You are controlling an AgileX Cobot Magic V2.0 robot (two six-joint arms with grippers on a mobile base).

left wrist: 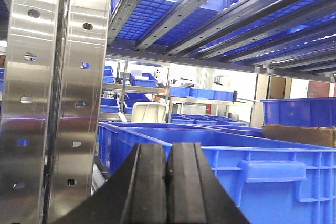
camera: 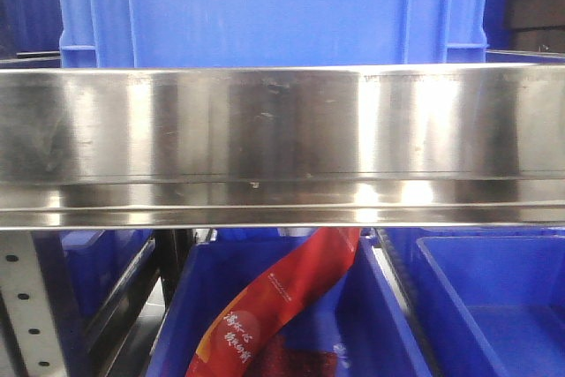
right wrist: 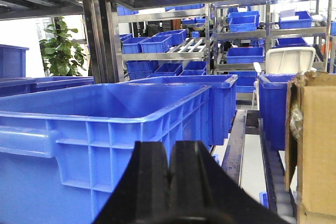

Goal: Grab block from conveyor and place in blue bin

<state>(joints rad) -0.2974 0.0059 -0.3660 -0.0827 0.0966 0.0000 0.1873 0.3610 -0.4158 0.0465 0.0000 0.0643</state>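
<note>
The green block and the conveyor belt are out of view in every frame. My left gripper [left wrist: 167, 174] is shut and empty; its black pads meet, and it points at a blue bin [left wrist: 247, 156] beside a steel rack post [left wrist: 52, 98]. My right gripper [right wrist: 169, 169] is shut and empty too, in front of a large blue bin [right wrist: 100, 129]. In the front view a blue bin [camera: 265, 6] stands on a steel shelf rail [camera: 282, 143], and no gripper shows there.
Below the rail, a blue bin [camera: 388, 324] holds a red packet [camera: 282, 297]. A cardboard box [right wrist: 315, 145] stands at the right of the right wrist view, beside a roller lane [right wrist: 257, 156]. Shelves with several blue bins fill the background.
</note>
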